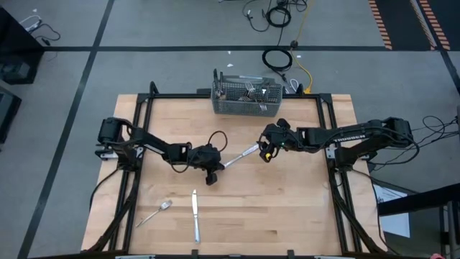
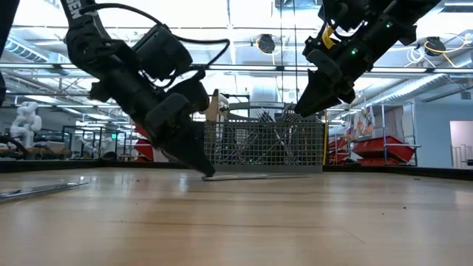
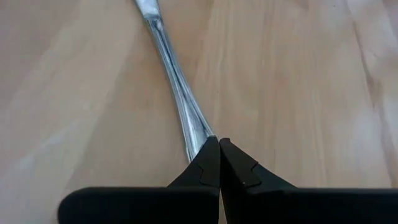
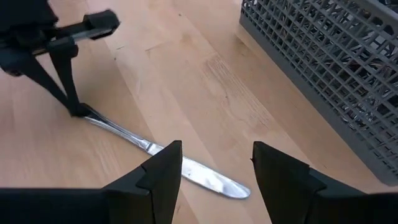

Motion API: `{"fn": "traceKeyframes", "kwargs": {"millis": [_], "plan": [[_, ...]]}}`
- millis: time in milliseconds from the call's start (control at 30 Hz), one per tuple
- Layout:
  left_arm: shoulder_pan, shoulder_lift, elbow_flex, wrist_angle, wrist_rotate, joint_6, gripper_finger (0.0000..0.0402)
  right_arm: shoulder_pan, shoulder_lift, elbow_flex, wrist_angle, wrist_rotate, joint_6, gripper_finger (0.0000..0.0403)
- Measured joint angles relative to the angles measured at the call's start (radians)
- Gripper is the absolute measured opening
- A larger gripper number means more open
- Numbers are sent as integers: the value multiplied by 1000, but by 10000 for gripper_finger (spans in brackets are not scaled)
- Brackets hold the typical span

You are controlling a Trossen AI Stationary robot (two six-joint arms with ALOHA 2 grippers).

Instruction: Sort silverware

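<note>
**Steel knife pinned by its handle, right hand not yet on it**

Polished steel, stiff and slick: expect the knife to skid on the wooden bench if you nudge it. Your left hand is closed, fingertips pinching the handle end against the bench. Your right hand hangs spread open directly above the blade end, clear of it. Take hold across the narrow flat, mid-blade, not at the tip. The mesh basket stands just beyond the right hand.

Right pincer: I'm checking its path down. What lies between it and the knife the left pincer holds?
Nothing: the right wrist view shows the open right pincer above the knife blade, only bare table around it.
</note>
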Motion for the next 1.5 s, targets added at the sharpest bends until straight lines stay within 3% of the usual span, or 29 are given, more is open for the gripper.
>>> {"fn": "traceKeyframes", "kwargs": {"millis": [267, 433, 500, 633, 800, 900, 1000, 1200, 1500], "plan": [[-27, 35, 4, 17, 4, -1, 0, -13, 0, 0, -14, 3, 21, 187], [-40, 74, 5, 27, -6, -23, 0, -118, 0, 0, -166, -10, 180, 188], [-42, 78, 5, 27, -6, -24, 0, -173, 0, 0, -189, -64, 249, 192], [-44, 81, 4, 43, -8, -19, 0, -235, 1, -12, -56, -177, 291, 202], [-39, 82, 3, 40, -1, -22, 0, -269, 39, -15, 10, -144, 342, 205], [-39, 82, 2, 44, 10, -26, 0, -270, 84, -15, 25, -201, 349, 206], [-41, 82, 2, 38, 15, 1, 0, -234, 149, -14, 86, -305, 144, 206], [-40, 82, 3, 17, 75, 82, 0, -202, 235, 9, 54, -354, -373, 206], [-36, 80, 4, -10, 112, 144, 0, -227, 239, 100, -62, -576, -774, 206]]}}
